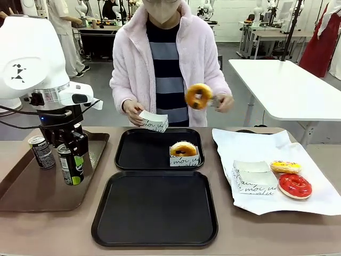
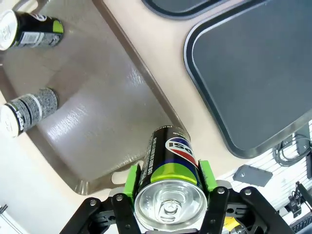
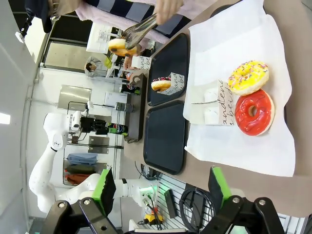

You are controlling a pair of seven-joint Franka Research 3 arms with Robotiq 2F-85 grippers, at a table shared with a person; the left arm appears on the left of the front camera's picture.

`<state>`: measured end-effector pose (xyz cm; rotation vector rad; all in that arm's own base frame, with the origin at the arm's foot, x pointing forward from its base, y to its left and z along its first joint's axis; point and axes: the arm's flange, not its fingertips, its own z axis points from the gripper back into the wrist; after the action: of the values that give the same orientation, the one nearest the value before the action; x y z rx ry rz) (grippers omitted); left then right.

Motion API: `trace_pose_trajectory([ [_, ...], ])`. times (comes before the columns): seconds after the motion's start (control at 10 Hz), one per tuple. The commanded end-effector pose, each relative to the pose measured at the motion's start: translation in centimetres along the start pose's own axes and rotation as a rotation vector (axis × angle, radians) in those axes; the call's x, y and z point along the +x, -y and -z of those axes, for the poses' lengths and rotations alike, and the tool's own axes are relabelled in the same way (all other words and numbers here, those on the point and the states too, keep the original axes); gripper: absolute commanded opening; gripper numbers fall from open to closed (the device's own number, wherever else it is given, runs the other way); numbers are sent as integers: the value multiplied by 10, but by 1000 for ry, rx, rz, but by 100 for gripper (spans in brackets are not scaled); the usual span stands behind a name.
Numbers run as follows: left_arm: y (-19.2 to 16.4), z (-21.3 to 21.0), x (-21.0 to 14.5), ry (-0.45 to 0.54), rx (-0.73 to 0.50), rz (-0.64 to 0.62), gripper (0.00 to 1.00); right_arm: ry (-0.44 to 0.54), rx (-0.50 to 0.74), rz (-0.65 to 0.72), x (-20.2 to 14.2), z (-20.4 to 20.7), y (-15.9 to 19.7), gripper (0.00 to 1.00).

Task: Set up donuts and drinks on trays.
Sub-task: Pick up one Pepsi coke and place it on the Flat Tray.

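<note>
My left gripper (image 1: 71,160) is shut on a black drink can (image 1: 71,166), held upright over the right part of the brown tray (image 1: 32,192). In the left wrist view the green pads (image 2: 131,178) clamp this can (image 2: 170,165) on both sides. Another can (image 1: 41,152) stands on the brown tray. Two black trays lie in the middle. The far one (image 1: 141,152) carries a donut in a paper sleeve (image 1: 183,152); the near one (image 1: 154,208) is bare. The person holds a plain donut (image 1: 199,96) in tongs and a sleeve (image 1: 154,121) in the other hand. My right gripper (image 3: 161,190) is open, high above the table's right side.
White paper (image 1: 250,146) at the right holds a yellow donut (image 1: 285,167), a red donut (image 1: 294,185) and spare sleeves (image 1: 254,178). Two more cans (image 2: 31,31) (image 2: 29,109) stand on the brown tray in the left wrist view. A white table (image 1: 287,85) stands behind on the right.
</note>
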<state>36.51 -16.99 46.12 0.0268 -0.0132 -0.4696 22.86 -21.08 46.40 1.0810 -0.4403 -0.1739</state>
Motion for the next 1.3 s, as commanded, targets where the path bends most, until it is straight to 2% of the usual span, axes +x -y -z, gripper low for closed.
trace_pose_trajectory([
  [0.0, 13, -6, 32, 71, 1, -26, 58, 5, 19, -8, 2, 1, -1, 100],
  [0.3, 27, -10, 80, 169, 0, -45, 58, 5, 19, -8, 2, 1, -1, 100],
  [0.6, 18, -4, 118, 259, -124, -49, 58, 5, 19, -8, 2, 1, -1, 100],
  [0.8, 10, -10, 97, 237, -152, 2, 58, 5, 19, -8, 2, 1, -1, 100],
  [1.0, 0, -19, 70, 274, -169, 45, 58, 5, 19, -8, 2, 1, -1, 100],
  [1.1, 1, -19, 68, 291, -132, 14, 58, 5, 19, -8, 2, 1, -1, 100],
  [1.2, 8, -11, 96, 251, -141, 11, 58, 5, 19, -8, 2, 1, -1, 100],
])
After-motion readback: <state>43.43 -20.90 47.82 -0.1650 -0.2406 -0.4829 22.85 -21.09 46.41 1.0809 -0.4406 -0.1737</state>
